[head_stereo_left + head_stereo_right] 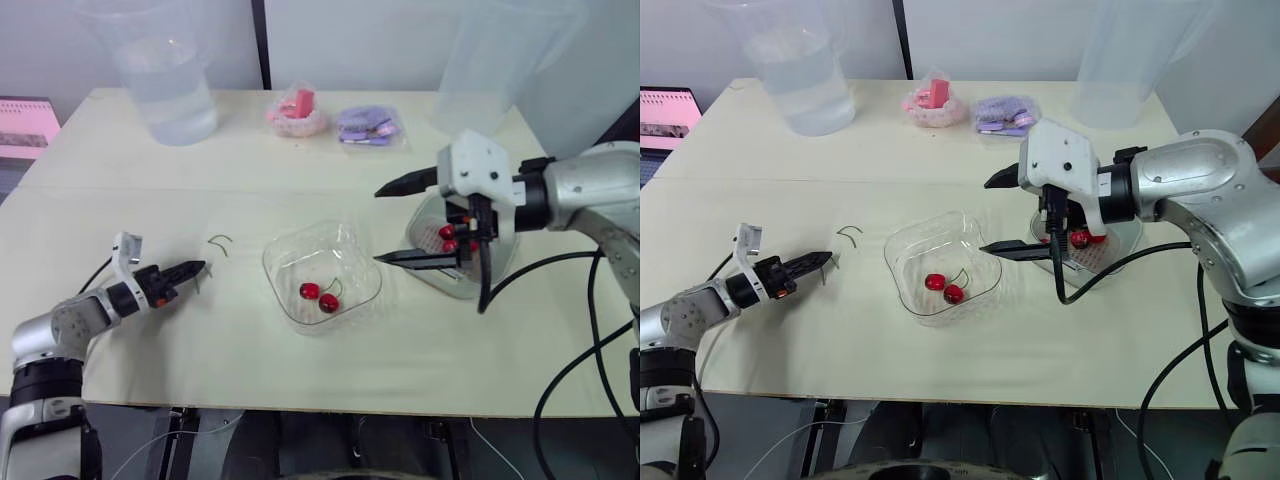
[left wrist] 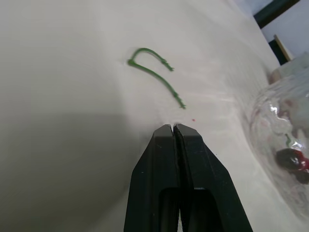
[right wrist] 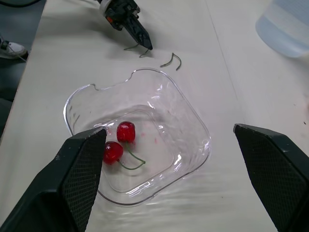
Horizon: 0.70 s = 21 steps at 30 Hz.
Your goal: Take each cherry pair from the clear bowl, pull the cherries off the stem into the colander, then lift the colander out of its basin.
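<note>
The cherry pair (image 1: 319, 296) lies on the floor of the clear bowl (image 1: 345, 255) at the centre of the frame. Its two glossy red cherries touch each other, and the thin green stem arches away from them toward the upper right.

The right end effector (image 1: 377, 226) hangs just right of the bowl, its two black fingers spread wide apart and pointing toward the left of the frame. The pair sits down and to the left of those fingertips, inside the bowl's rim. This arm is clearly the nearer one, so I judge the next pick falls to it. The stem's loop faces it and looks the easier thing to pinch.

The left end effector (image 1: 198, 268) rests low at the lower left, well apart from the bowl, with its fingers pressed together on a bare green stem. A bare, hooked green stem (image 2: 152, 75) lies on the pale, matt worktop (image 1: 250, 370) just beyond its tip.

Behind the right arm, at centre right, the perforated colander (image 1: 1088, 258) sits in its translucent basin (image 1: 505, 255) and already holds a few loose cherries (image 1: 1080, 238). The bowl is thin, wavy, rounded-square plastic and may slide if nudged.
</note>
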Each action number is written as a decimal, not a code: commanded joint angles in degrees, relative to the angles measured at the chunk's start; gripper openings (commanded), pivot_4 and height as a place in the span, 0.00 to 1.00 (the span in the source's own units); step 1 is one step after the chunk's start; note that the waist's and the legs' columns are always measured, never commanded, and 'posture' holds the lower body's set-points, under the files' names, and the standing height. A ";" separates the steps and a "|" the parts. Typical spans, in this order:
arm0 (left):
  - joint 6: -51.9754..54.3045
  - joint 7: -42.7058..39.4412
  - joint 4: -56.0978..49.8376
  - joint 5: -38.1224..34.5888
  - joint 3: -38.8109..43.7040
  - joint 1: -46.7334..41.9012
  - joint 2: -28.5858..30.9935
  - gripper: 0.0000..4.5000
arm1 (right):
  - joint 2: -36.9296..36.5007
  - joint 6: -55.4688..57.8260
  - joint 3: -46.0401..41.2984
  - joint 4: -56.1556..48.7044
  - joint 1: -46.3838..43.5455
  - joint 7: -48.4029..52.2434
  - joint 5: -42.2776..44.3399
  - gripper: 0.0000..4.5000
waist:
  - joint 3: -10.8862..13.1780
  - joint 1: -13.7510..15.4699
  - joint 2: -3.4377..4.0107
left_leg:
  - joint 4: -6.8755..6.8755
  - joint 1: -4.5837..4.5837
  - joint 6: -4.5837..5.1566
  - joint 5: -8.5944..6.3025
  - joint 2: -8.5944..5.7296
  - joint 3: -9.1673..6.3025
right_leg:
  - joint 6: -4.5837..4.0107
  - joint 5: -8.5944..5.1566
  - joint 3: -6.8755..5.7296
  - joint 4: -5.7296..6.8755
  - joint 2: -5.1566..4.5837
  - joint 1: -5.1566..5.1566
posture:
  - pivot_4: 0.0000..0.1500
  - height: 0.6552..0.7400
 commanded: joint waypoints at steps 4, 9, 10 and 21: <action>-1.36 -2.09 -2.04 -0.20 4.32 0.49 4.80 0.55 | 0.15 -0.05 -2.03 -1.77 0.70 -1.03 0.29 1.00 | 0.00 -0.12 0.00 | 0.00 0.00 0.00 0.00 0.00 0.00 | 0.00 0.00 0.00 0.00 0.00 -0.01 | 1.00 0.96; -4.27 -3.74 -1.46 0.95 7.52 1.14 9.96 1.00 | -0.25 -0.29 -2.36 -1.70 1.67 -1.04 0.07 1.00 | 0.00 -0.12 0.00 | -0.01 0.00 0.00 0.00 0.01 0.01 | -0.01 0.00 0.00 0.00 -0.01 -0.02 | 1.00 0.96; -5.09 -4.16 -1.35 1.22 8.19 1.10 11.38 1.00 | -0.56 -0.36 -2.60 -1.59 2.09 -0.95 -0.01 1.00 | 0.00 -0.11 0.00 | -0.01 0.00 0.00 0.00 0.01 0.01 | -0.01 0.00 0.00 0.00 -0.01 -0.02 | 1.00 0.96; -16.28 -16.91 -18.88 2.34 6.79 3.47 19.46 1.00 | -10.70 -3.68 -9.94 5.10 12.83 2.88 -3.91 1.00 | -0.01 0.31 -0.03 | 0.03 -0.39 -0.01 0.00 -0.03 0.11 | -0.04 -0.02 -0.01 -0.06 -0.12 -0.34 | 1.00 0.96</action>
